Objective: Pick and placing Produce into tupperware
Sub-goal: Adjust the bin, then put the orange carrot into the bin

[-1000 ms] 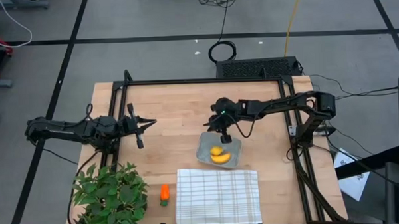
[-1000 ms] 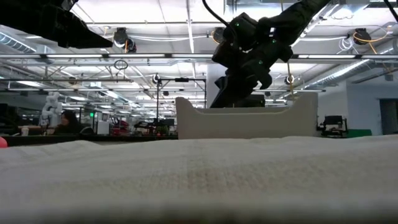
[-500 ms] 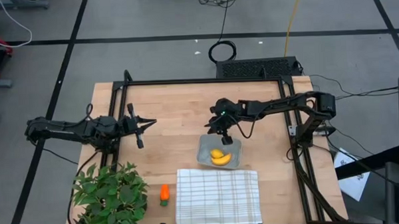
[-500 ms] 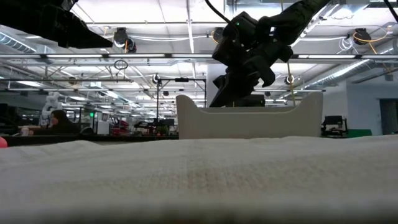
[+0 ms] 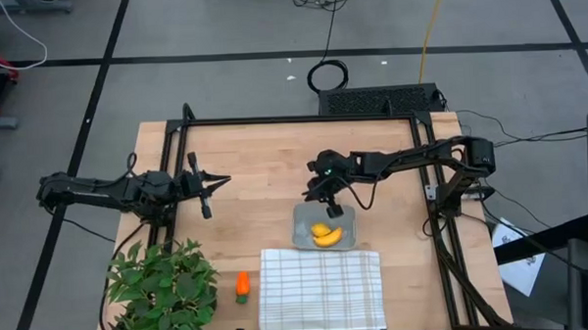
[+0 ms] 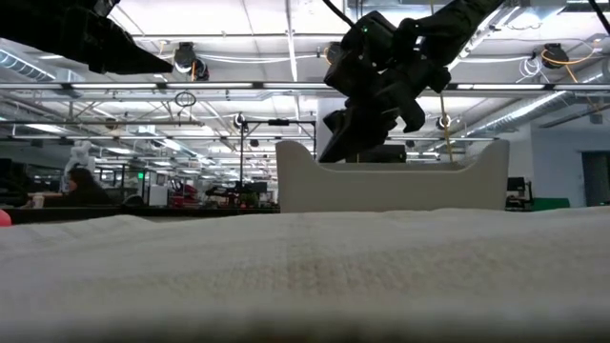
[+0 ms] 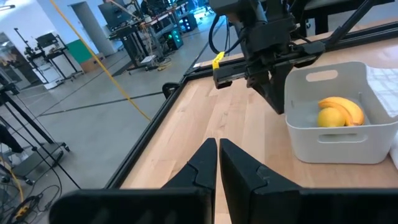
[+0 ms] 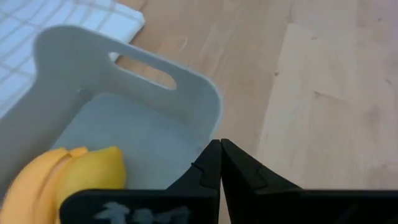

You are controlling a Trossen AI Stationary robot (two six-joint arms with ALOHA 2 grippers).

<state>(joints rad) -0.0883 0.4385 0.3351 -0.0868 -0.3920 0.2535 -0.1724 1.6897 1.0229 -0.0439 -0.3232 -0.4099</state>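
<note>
The tupperware (image 5: 341, 218), a shallow grey tub with slotted handles, stands flat on the table just beyond the checked cloth. The banana (image 5: 327, 237) and the lemon lump (image 5: 320, 228) lie inside it, also seen as banana (image 7: 346, 106) and lemon (image 7: 330, 117). The carrot (image 5: 241, 285) lies on the wood near the plant. My right gripper (image 5: 331, 204) is shut at the tub's far rim, outside the wall. My left gripper (image 5: 208, 192) is shut and hovers over the table's left part, touching nothing. My right gripper has its shut fingertips (image 8: 213, 151) against the outer face of the tupperware's far wall (image 8: 209, 118), close to a rounded corner beside the handle slot. It comes slanting down from above. The tupperware stays flat on the table.
A white checked cloth (image 5: 320, 289) lies at the near edge, right in front of the tupperware. A leafy green plant (image 5: 161, 285) fills the near left corner. A black frame (image 5: 302, 119) borders the table. Bare wood lies between the two arms.
The tupperware has turned a little on the table and slid slightly toward the near right, now sitting squarer to the cloth. My right gripper, still shut, has shifted a little toward the table's near side.
</note>
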